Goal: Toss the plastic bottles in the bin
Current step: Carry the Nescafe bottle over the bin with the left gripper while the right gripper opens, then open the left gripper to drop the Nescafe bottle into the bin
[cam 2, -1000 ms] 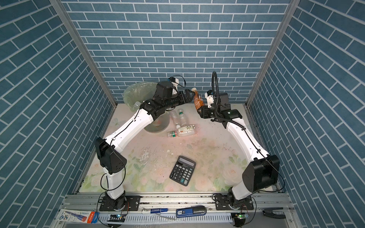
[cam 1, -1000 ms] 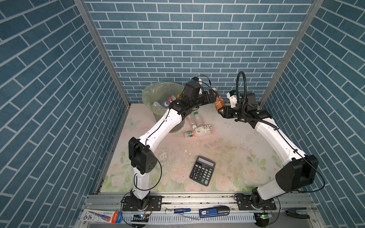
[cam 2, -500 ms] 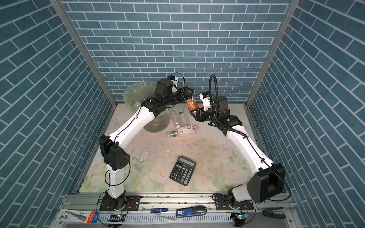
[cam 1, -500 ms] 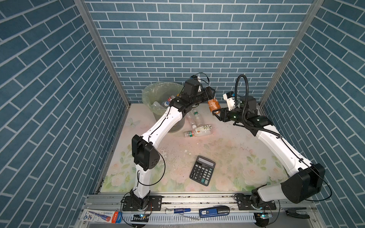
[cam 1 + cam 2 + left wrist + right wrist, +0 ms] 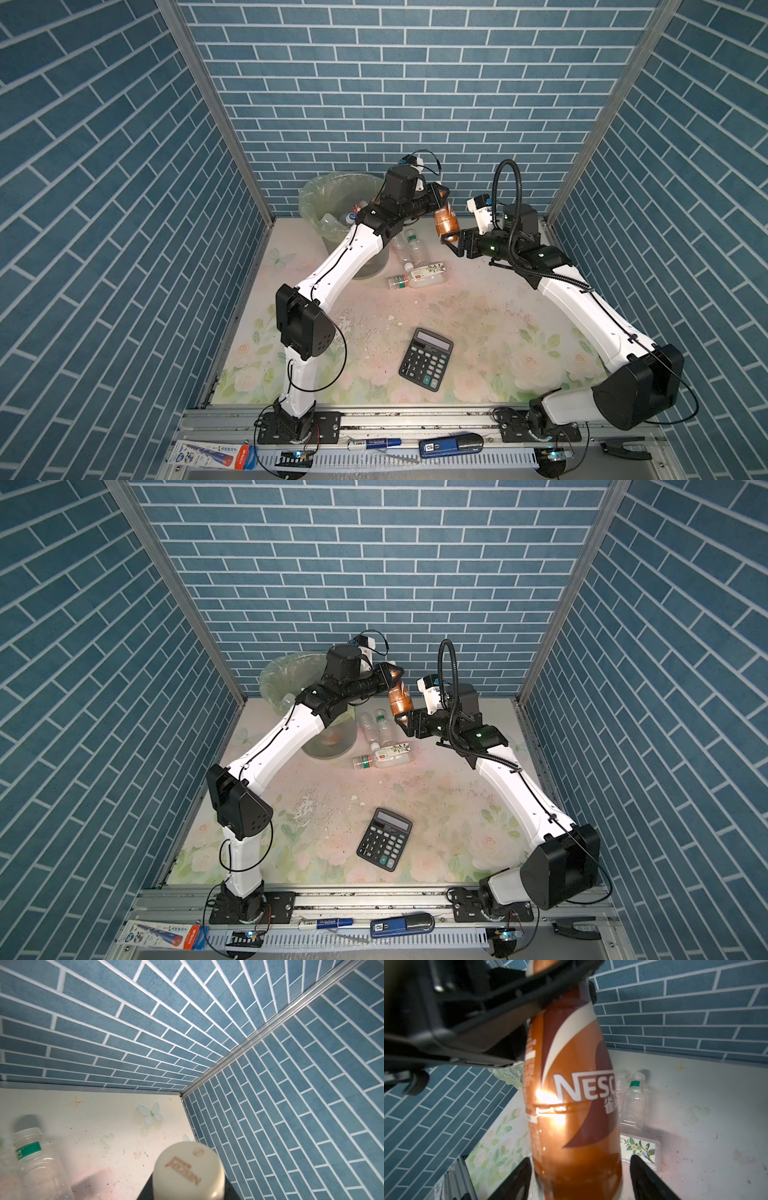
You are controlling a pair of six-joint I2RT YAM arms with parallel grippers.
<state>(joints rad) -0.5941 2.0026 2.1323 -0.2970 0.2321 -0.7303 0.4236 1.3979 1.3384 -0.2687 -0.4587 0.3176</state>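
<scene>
A brown plastic bottle (image 5: pixel 445 220) (image 5: pixel 400 699) (image 5: pixel 571 1105) with a cream cap (image 5: pixel 188 1169) hangs upright above the table's back middle. My left gripper (image 5: pixel 439 198) (image 5: pixel 392 676) (image 5: pixel 560 987) is shut on its neck. My right gripper (image 5: pixel 451 242) (image 5: pixel 403 722) (image 5: pixel 579 1180) stands open around its base, its fingers (image 5: pixel 645 1180) clear of the sides. Three clear bottles (image 5: pixel 411 249) (image 5: pixel 384 756) (image 5: pixel 31 1151) (image 5: pixel 634 1101) lie on the table below. The bin (image 5: pixel 328 195) (image 5: pixel 282 675), at the back left, holds several bottles (image 5: pixel 349 214).
A black calculator (image 5: pixel 426 359) (image 5: pixel 384 839) lies near the front middle of the flowered table. Blue brick walls close in the back and both sides. Pens and small tools rest on the rail in front.
My left gripper has shut on the brown bottle's neck and my right gripper has opened off its base. My right gripper shifted left with the bottle.
</scene>
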